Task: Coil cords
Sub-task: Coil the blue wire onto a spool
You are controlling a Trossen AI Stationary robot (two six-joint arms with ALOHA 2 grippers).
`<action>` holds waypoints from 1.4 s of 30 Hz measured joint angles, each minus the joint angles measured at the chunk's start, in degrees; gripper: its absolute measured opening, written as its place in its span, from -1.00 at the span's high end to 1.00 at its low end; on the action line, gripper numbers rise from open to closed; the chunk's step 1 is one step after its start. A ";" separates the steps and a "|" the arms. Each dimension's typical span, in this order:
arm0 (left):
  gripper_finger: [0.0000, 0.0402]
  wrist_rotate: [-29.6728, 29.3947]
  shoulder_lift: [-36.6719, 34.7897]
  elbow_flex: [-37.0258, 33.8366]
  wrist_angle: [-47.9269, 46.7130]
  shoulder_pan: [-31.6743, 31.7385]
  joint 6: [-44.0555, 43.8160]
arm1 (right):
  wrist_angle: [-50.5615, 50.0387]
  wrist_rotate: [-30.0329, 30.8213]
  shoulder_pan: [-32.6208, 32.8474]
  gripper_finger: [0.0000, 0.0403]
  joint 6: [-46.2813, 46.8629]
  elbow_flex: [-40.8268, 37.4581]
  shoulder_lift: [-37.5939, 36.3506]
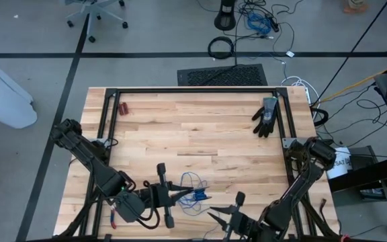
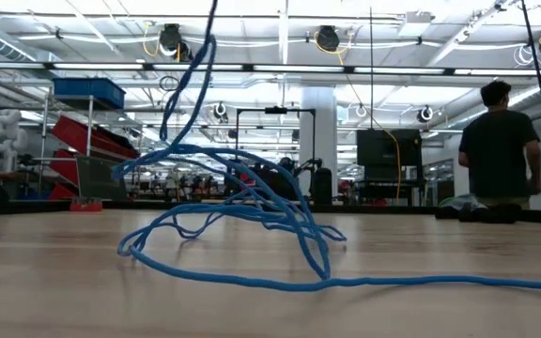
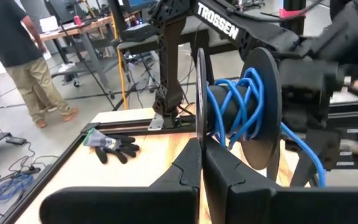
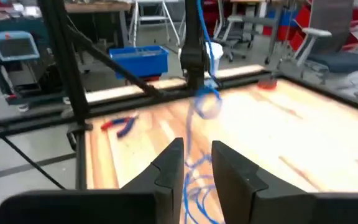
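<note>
The blue cord (image 3: 241, 102) is partly wound on the hub of a black spool (image 3: 267, 106), with my left gripper (image 3: 202, 158) shut on the spool near the table's front edge (image 1: 180, 195). From the spool the cord drops (image 4: 205, 102) to loose loops lying on the table (image 2: 242, 211) (image 1: 192, 183). My right gripper (image 4: 196, 165) is open at the near edge (image 1: 215, 215), level and pointing at the spool. Its fingers stand on either side of a cord strand (image 4: 187, 180). My left gripper pinches the rim of the spool's thin black flange (image 3: 200, 121) between its two shut fingers, coming at it about level. The spool is lifted clear of the table with its hub level, and the cord hangs slack below it. Whether my right gripper touches the strand between its fingers, I cannot tell.
A black glove (image 1: 266, 115) lies at the far right of the table and small red-and-blue-handled pliers (image 1: 124, 107) at the near left. A black frame (image 1: 193, 91) runs around the table's edges. A person (image 2: 498, 150) stands in the room beyond.
</note>
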 joint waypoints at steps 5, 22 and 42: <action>0.97 -0.64 -0.85 0.00 0.09 -0.36 0.00 | 1.20 -1.44 -1.13 0.64 2.30 -0.02 4.91; 0.97 -3.18 -1.38 0.00 -0.16 -1.90 0.90 | 37.40 -1.82 -8.14 0.22 -29.96 -0.02 13.23; 0.97 -4.56 -2.68 0.00 0.22 -2.89 3.06 | 36.41 -2.56 -8.57 0.99 -29.53 -0.02 13.14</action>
